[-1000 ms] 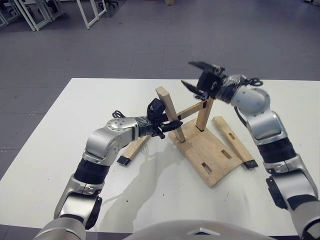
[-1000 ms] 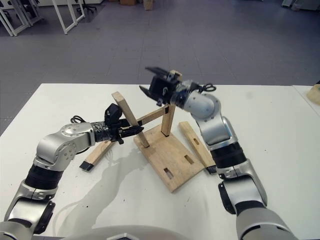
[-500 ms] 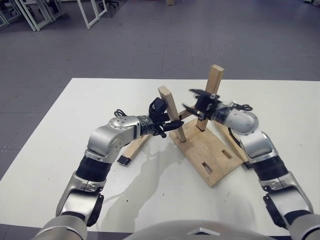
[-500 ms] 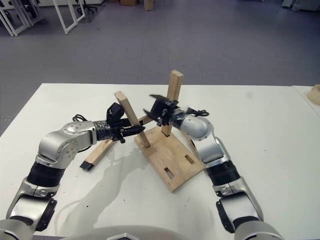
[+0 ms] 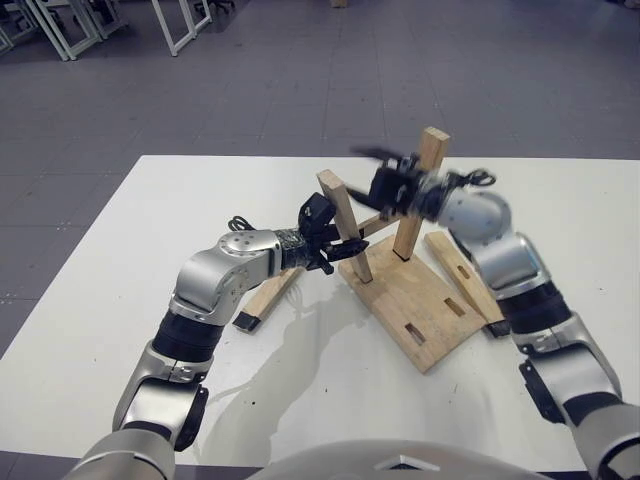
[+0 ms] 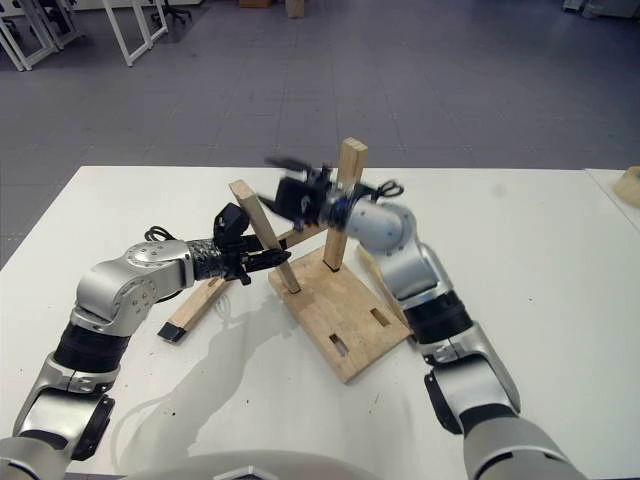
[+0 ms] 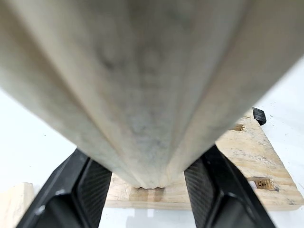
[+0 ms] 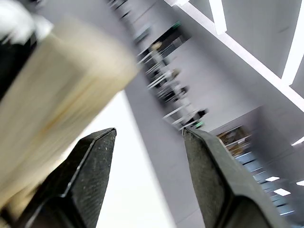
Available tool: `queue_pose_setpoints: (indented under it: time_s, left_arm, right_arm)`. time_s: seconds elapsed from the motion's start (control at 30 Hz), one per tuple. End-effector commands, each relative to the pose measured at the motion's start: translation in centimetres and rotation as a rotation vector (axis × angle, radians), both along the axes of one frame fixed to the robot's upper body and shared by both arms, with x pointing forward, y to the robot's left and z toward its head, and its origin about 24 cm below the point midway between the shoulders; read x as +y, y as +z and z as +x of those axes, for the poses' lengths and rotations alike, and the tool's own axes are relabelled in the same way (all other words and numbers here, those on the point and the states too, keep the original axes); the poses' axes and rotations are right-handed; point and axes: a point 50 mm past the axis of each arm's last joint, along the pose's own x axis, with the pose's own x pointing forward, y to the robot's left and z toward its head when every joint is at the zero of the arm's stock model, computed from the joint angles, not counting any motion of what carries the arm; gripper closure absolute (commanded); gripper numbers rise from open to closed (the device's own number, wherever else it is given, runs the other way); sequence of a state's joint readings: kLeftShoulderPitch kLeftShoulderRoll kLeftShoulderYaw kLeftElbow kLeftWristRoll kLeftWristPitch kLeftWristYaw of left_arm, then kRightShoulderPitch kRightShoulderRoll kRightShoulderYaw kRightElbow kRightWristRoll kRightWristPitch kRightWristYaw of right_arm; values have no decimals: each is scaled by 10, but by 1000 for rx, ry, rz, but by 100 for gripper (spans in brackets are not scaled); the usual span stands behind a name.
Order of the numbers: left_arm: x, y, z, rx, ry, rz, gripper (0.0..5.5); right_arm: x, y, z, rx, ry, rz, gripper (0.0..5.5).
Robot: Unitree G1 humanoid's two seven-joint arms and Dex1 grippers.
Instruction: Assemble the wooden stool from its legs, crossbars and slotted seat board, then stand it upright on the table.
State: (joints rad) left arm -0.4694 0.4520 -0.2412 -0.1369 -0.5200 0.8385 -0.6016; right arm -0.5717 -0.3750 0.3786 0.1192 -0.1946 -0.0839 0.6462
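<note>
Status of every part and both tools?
Slotted wooden seat board: flat on white table.
Leaning wooden leg: in board, gripped.
Upright wooden leg: in board, ungripped.
Wooden crossbar: spanning both legs.
Left loose wooden leg: lying flat.
Right loose wooden leg: lying flat.
Left tool: shut on leaning leg.
Right tool: open, empty.

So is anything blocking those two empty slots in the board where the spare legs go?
Nothing visible does. Both slots sit open on the board; one spare leg lies left of it, the other spare leg right.
</note>
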Motion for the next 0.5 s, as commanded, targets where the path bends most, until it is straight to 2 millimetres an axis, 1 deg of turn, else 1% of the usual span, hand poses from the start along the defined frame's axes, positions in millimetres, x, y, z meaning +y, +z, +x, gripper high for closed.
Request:
queue_pose_setpoints:
  time_s: [0.03, 0.07, 0.1, 0.13, 0.17, 0.23, 0.27, 0.3, 0.37, 0.43, 0.5]
  left_arm:
    - [2, -23, -5, 107, 12, 96, 345]
    - [2, -23, -5, 107, 12, 96, 345]
    - [2, -23, -6, 107, 13, 96, 345]
    - [2, -24, -6, 109, 14, 96, 345]
    - [2, -24, -6, 111, 14, 95, 345]
    - [5, -25, -4, 113, 23, 95, 345]
    - [6, -23, -2, 108, 28, 86, 345]
    - [7, -21, -1, 100, 36, 75, 345]
    - [7, -13, 3, 60, 37, 55, 345]
    - [6, -6, 6, 33, 38, 38, 345]
    - [4, 0, 7, 12, 26, 27, 345]
  right_arm:
    - [-30, -61, -11, 177, -67, -316, 291]
    - [-34, -64, -13, 167, -61, -369, 291]
    - [-36, -62, -13, 146, -61, -381, 291]
    - [-35, -51, -10, 118, -88, -316, 291]
    - [-32, -38, -6, 87, -114, -224, 291]
    - [-32, -1, 3, 20, -217, 66, 291]
    - [-37, 20, 7, -34, -268, 196, 291]
    - [-42, 37, 10, -79, -309, 296, 291]
    - [-55, 61, 11, -149, -379, 414, 291]
    - [-62, 69, 10, -174, -412, 444, 291]
    - [-66, 69, 9, -179, -428, 448, 291]
